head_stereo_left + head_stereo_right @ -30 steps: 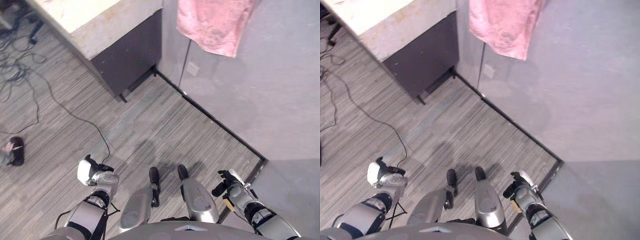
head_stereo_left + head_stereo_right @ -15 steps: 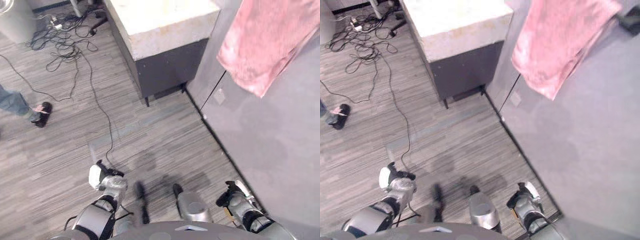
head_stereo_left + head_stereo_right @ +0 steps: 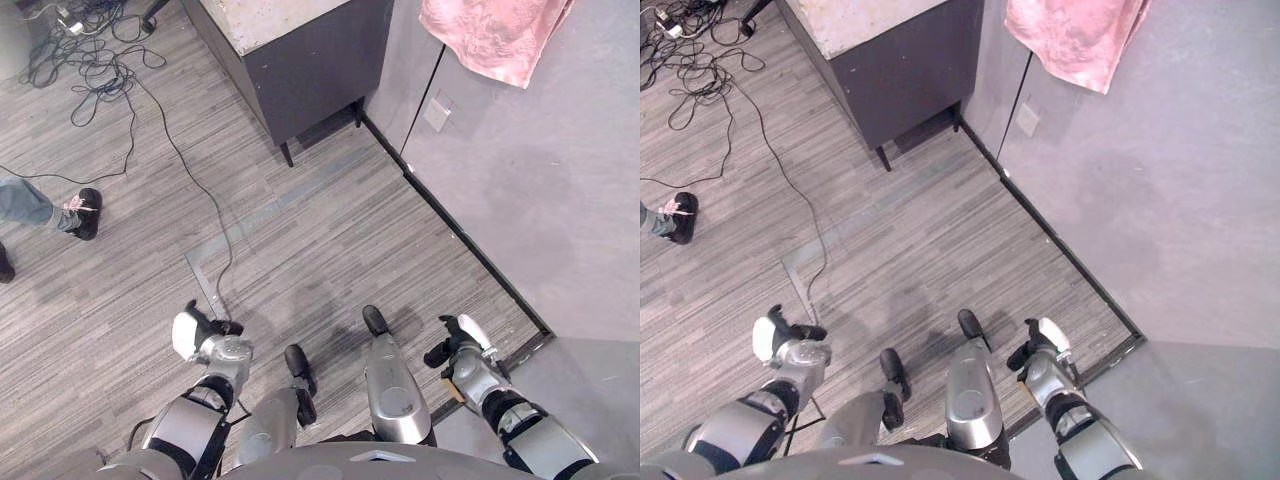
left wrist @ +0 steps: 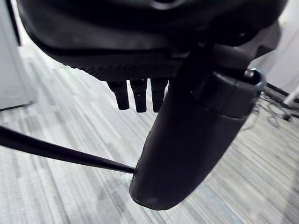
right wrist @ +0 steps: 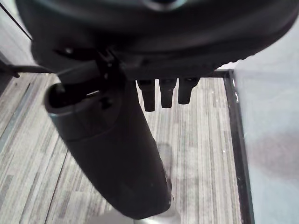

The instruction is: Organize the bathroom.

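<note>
Pink towel [image 3: 497, 35] hangs on wall, well apart from left hand [image 3: 203, 335] and right hand [image 3: 457, 350]; both relaxed, empty.

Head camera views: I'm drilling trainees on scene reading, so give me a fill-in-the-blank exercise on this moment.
1. The towel hanging on the wall is ____.
2. The cabinet under the counter is dark ____.
3. The left hand and right hand both hold ____.

Missing words: pink; grey; nothing
</note>
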Motion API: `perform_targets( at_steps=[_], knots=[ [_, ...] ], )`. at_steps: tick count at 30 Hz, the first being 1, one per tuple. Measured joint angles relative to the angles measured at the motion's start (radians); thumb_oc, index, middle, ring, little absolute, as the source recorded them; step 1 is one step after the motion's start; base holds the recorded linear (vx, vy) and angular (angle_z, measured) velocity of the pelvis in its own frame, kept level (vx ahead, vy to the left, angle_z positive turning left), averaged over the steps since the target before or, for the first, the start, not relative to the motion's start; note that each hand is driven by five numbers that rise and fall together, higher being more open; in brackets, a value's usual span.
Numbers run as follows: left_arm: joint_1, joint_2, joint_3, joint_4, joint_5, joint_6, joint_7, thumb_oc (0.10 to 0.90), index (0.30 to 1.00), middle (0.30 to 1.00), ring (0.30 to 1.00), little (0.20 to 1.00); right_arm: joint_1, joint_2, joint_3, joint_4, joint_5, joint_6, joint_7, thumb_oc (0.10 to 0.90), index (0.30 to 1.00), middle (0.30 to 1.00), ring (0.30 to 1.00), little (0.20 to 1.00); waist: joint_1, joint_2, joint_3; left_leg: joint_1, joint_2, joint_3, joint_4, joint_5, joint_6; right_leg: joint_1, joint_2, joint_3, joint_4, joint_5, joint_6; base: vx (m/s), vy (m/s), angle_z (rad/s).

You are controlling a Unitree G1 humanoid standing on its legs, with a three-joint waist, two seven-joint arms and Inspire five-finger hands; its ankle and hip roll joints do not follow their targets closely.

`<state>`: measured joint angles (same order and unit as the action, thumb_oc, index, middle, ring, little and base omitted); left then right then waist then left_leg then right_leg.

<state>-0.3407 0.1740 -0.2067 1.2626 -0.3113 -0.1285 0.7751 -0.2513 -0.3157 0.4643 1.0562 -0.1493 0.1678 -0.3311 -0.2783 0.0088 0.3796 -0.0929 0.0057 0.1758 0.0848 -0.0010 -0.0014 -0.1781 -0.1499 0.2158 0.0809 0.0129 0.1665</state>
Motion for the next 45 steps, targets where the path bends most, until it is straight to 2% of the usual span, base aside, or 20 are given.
perform_targets(
  at_steps=[8, 12, 17, 21, 25, 33, 41, 45],
  knots=[
    [0.05, 0.004, 0.016, 0.007, 0.006, 0.004, -0.007, 0.8, 0.9, 0.9, 0.9, 0.9, 0.021, -0.004, -0.033, 0.0, 0.0, -0.006, -0.007, 0.8, 0.9, 0.9, 0.9, 0.9, 0.026, -0.017, -0.011, 0.03, 0.017, -0.002, -0.003, 0.005, -0.009, 0.032, 0.016, -0.013, -0.012, 0.035, -0.019, 0.03, 0.041, 0.0],
    [0.07, 0.005, 0.016, 0.004, 0.008, 0.02, -0.007, 0.8, 0.9, 0.9, 0.9, 0.9, 0.041, -0.003, -0.037, 0.001, 0.0, -0.008, -0.007, 0.8, 0.9, 0.9, 0.9, 0.9, 0.027, -0.026, -0.062, 0.047, 0.022, -0.004, -0.002, -0.004, -0.023, 0.049, 0.027, -0.013, -0.015, 0.062, -0.024, 0.05, 0.036, -0.05],
    [0.076, 0.005, 0.018, 0.004, 0.008, 0.018, -0.01, 0.8, 0.9, 0.9, 0.9, 0.9, 0.044, -0.003, -0.042, 0.01, 0.0, -0.001, 0.001, 0.8, 0.9, 0.9, 0.9, 0.9, 0.026, -0.023, -0.084, 0.071, 0.024, 0.012, -0.002, -0.018, -0.023, 0.064, 0.03, -0.003, -0.016, 0.062, -0.024, 0.04, 0.009, -0.11],
    [0.079, 0.005, 0.019, 0.003, 0.008, 0.017, -0.019, 0.8, 0.9, 0.9, 0.9, 0.9, 0.071, -0.003, -0.042, 0.009, -0.002, -0.022, 0.045, 0.8, 0.9, 0.9, 0.9, 0.9, 0.027, -0.024, -0.102, 0.074, 0.03, 0.015, 0.0, -0.023, -0.017, 0.065, 0.031, -0.001, -0.016, 0.061, -0.024, 0.02, -0.011, -0.02],
    [0.087, 0.005, 0.02, 0.003, 0.008, 0.017, -0.024, 0.8, 0.9, 0.9, 0.9, 0.9, 0.082, -0.003, -0.04, 0.03, -0.042, -0.018, 0.088, 0.8, 0.9, 0.9, 0.9, 0.9, 0.028, -0.024, -0.105, 0.068, 0.033, 0.014, 0.0, -0.022, -0.018, 0.063, 0.032, -0.002, -0.017, 0.054, -0.03, 0.0, 0.0, 0.0],
    [0.124, 0.005, 0.027, 0.005, 0.008, 0.02, -0.026, 0.8, 0.9, 0.9, 0.9, 0.9, 0.086, -0.005, -0.041, 0.03, -0.042, -0.024, 0.12, 0.8, 0.9, 0.9, 0.9, 0.9, 0.032, -0.023, -0.106, 0.063, 0.042, 0.005, 0.0, -0.015, -0.022, 0.06, 0.04, -0.01, -0.015, 0.051, -0.029, 0.0, -0.007, 0.02],
    [0.137, 0.005, 0.028, 0.005, 0.004, 0.024, -0.026, 0.8, 0.9, 0.9, 0.9, 0.9, 0.092, -0.005, -0.041, 0.031, -0.043, -0.023, 0.125, 0.8, 0.9, 0.9, 0.9, 0.9, 0.049, -0.005, -0.118, 0.063, 0.033, -0.003, 0.002, -0.017, -0.023, 0.062, 0.039, -0.021, -0.014, 0.055, -0.035, 0.0, 0.062, 0.03],
    [0.148, 0.006, 0.051, 0.026, 0.003, 0.023, -0.026, 0.8, 0.9, 0.9, 0.9, 0.9, 0.098, -0.004, -0.052, 0.038, -0.084, -0.028, 0.131, 0.8, 0.9, 0.9, 0.9, 0.9, 0.061, -0.01, -0.115, 0.037, 0.024, 0.008, 0.058, -0.052, -0.019, 0.053, 0.032, -0.015, -0.003, 0.061, -0.026, 0.05, 0.069, -0.04]
  ],
)
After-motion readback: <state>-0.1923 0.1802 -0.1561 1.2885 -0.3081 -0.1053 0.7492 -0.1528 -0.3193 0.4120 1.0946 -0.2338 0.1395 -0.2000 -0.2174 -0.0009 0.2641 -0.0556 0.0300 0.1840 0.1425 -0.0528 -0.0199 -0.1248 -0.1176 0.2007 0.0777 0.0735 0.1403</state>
